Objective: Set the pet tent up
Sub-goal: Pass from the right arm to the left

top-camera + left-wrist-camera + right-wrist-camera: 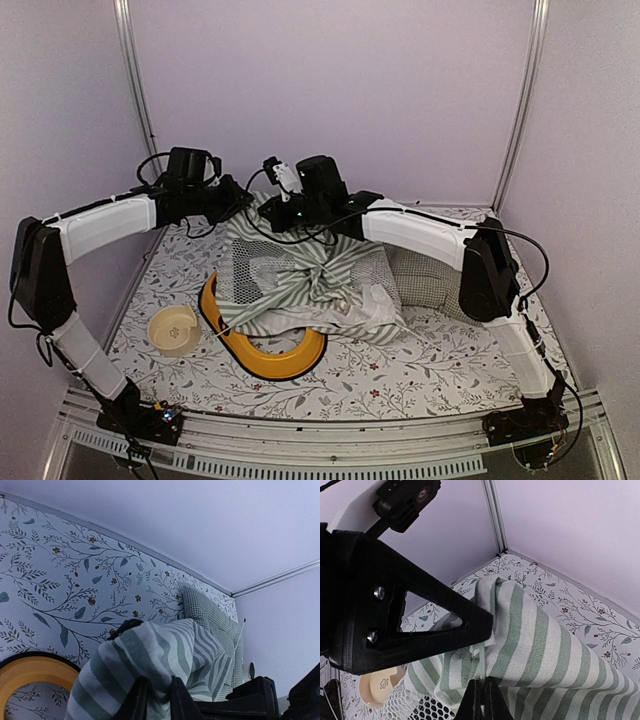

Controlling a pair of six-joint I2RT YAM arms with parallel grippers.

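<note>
The tent (330, 285) lies in the middle of the bench (400, 372), not standing up. It is a crumpled heap of green-and-white striped cloth, with its white mesh (258, 272) spread flat on the 9 o'clock side. The far part of the heap, at 12 o'clock, is lifted off the bench, and both hands meet it there.

The right hand (481, 694) is at the tent's 12 o'clock edge. Its fingers are together and clamped on a thin white pole (482, 662) – the pole comes out of a striped fold and goes straight down between them. The left hand (156, 700) is at the tent's 11 o'clock edge, just beside the right one. Its two fingers (137, 700) stand close on either side of a bunched fold of the tent, and the cloth is pinched between them.

Around the tent:
- A yellow ring (272, 358) with a dark rim, open on one side, lies at 7 o'clock – part of it goes under the cloth.
- A cream bowl (173, 330) with a paw print inside stands at 9 o'clock, just beside the ring and apart from the tent.
- A green-checked cushion (425, 282) lies at 3 o'clock, touching the tent, and the right arm passes above it.

The bench has a white cover printed with leaves and small flowers.
</note>
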